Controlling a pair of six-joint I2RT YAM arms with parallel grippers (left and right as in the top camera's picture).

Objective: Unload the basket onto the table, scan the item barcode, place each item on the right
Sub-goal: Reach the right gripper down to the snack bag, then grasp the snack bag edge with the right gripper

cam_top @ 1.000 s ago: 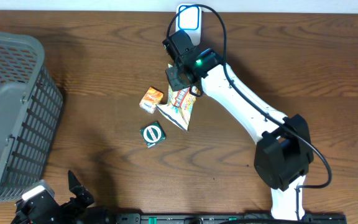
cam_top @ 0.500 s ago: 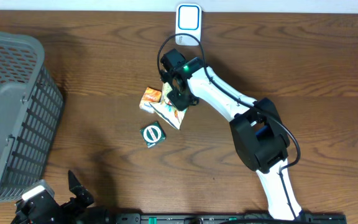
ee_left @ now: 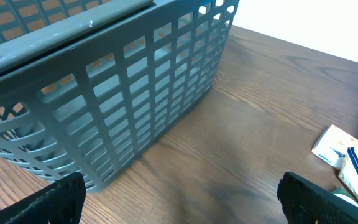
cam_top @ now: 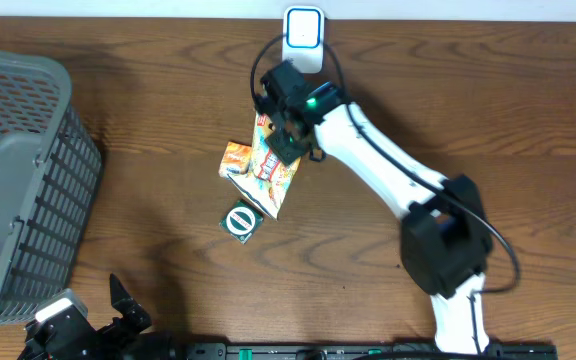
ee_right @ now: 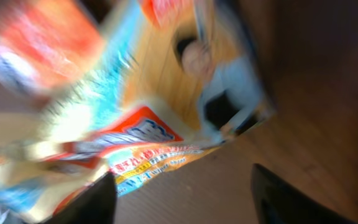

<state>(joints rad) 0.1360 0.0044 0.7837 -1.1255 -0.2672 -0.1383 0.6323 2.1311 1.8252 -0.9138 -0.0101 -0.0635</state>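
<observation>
Snack packet [cam_top: 268, 168] flat on the bench, right end effector [ee_right: 182, 182] over its far end.
The packet's long axis runs from the far edge of the bench toward the near edge, leaning slightly. Its far end lies under the right end effector, just short of the white scanner [cam_top: 303, 30] at the far edge. The wrist view is blurred, but that end effector's fingers [ee_right: 104, 199] stand apart, pinching nothing. The packet overlaps a small orange box [cam_top: 234, 157]. The left end effector [ee_left: 182, 183] is spread wide by the basket [cam_top: 18, 180].
</observation>
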